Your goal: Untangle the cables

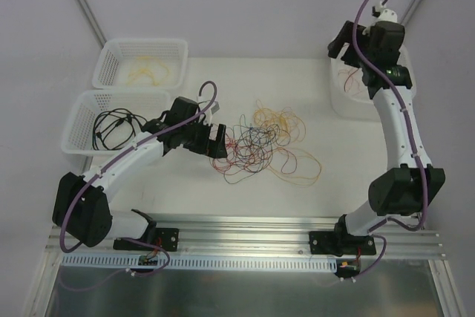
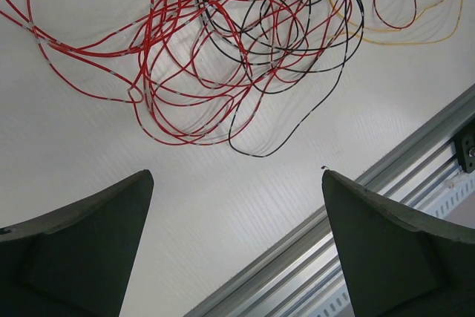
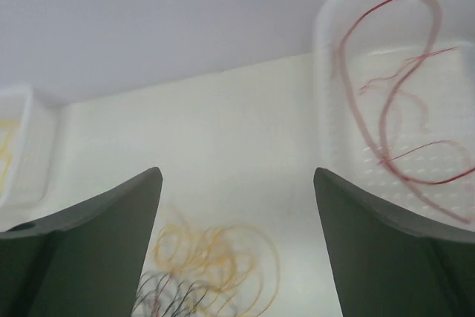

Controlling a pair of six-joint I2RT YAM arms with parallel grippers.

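The cables (image 1: 263,142) lie in a loose tangle of red, black and yellow-orange loops mid-table. My left gripper (image 1: 220,141) sits at the tangle's left edge. In the left wrist view it (image 2: 237,183) stands open and empty over bare table, with red loops (image 2: 171,72), black loops (image 2: 289,42) and a yellow strand (image 2: 415,24) just ahead. My right gripper (image 1: 340,41) hovers at the far right by a white basket (image 1: 335,102). It (image 3: 237,180) is open and holds nothing. Red cables (image 3: 386,102) lie in that basket, and the yellow loops (image 3: 215,265) show blurred below.
Two white baskets stand at the far left: one (image 1: 111,50) holds yellow cables, the nearer one (image 1: 74,116) black cables. An aluminium rail (image 1: 245,228) runs along the near table edge, also close to the left gripper (image 2: 356,206).
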